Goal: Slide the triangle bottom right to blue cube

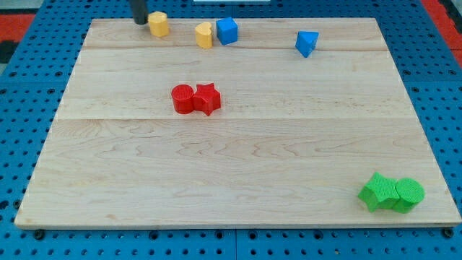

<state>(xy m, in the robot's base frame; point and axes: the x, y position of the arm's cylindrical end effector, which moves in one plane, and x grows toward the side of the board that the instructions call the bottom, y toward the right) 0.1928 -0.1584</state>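
Note:
The blue triangle [307,43] lies near the view's top, right of centre. The blue cube [227,31] sits to its left near the top edge, close to a yellow block [205,35] on its left side. My tip [140,22] is at the view's top left, just left of another yellow block [159,24], close to it or touching. The tip is far to the left of the blue triangle and the blue cube.
A red cylinder [182,99] and a red star [207,98] touch each other left of the board's centre. Two green blocks [378,191] [408,193] sit together at the bottom right corner. The wooden board [238,166] lies on a blue pegboard.

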